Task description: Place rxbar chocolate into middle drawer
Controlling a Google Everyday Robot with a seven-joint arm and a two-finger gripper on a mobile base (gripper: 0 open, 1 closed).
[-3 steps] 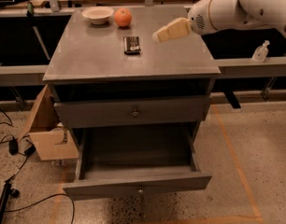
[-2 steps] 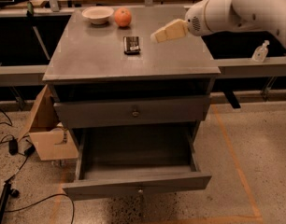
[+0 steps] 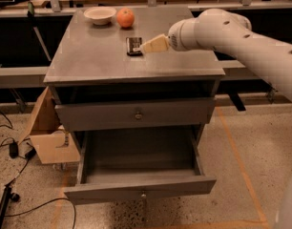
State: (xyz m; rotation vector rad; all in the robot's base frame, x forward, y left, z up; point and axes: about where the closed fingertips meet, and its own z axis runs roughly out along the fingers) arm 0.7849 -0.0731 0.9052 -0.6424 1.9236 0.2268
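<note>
The rxbar chocolate [image 3: 133,46] lies flat in its black wrapper on the grey cabinet top [image 3: 88,61], a little behind the middle. My gripper [image 3: 147,46] with pale fingers comes in from the right on the white arm; its tips sit just right of the bar, at its edge. The middle drawer [image 3: 141,178] is pulled out wide below, its inside bare, its knob [image 3: 143,193] on the front. The knobbed drawer above it [image 3: 135,114] is shut.
A white bowl [image 3: 100,15] and an orange [image 3: 125,17] stand at the back of the cabinet top. A cardboard box [image 3: 48,132] sits on the floor left of the cabinet, with cables [image 3: 12,149] beside it. Rails and benches run behind.
My arm has moved left and down across the cabinet top, bringing the gripper from well right of the bar to its right edge. The bar, bowl, orange and drawer have not moved.
</note>
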